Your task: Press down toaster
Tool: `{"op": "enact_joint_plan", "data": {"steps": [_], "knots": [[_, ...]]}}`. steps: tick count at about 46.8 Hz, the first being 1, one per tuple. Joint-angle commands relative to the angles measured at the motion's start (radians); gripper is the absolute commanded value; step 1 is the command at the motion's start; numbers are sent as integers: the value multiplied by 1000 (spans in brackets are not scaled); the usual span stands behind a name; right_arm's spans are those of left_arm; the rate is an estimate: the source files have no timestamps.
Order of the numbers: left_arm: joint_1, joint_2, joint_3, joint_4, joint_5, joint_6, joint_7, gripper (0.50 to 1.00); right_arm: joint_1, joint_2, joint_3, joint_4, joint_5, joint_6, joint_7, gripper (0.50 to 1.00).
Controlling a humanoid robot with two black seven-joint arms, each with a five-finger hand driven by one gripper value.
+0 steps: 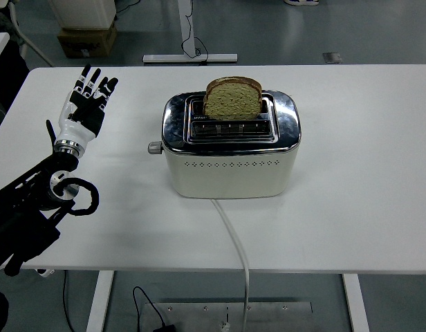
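Nearest you, the white power cord (234, 238) ran from the toaster's front base across the worktop (365, 173) and dropped over its near edge. Your left arm (26, 214) came in from the lower left, and the left hand (85, 107) was raised above the worktop's left part, palm side showing. You had its fingers (95, 84) spread wide and pointing away from you; they held nothing and touched nothing. That hand stood well apart from the toaster, off to its left.

You had the cream and chrome toaster (230, 149) sitting at the middle of the worktop. Its lever knob (154, 148) stuck out from the left end, on the side facing your hand. Of its two slots, the far one held a slice of bread (232, 98), standing upright with most of it above the chrome top. You could see only dark grating in the near slot (230, 128).
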Motion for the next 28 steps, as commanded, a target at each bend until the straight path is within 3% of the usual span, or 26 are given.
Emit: {"op": "enact_joint_plan", "data": {"steps": [1, 11, 28], "knots": [[0, 0, 0, 0, 0, 0, 0, 1000, -1, 0, 0, 0, 0, 0, 0, 998], [0, 0, 2, 2, 1, 55, 0, 1000, 1, 0, 0, 0, 0, 0, 0, 998], [3, 3, 2, 0, 4, 48, 0, 1000, -1, 0, 0, 0, 0, 0, 0, 998]]}}
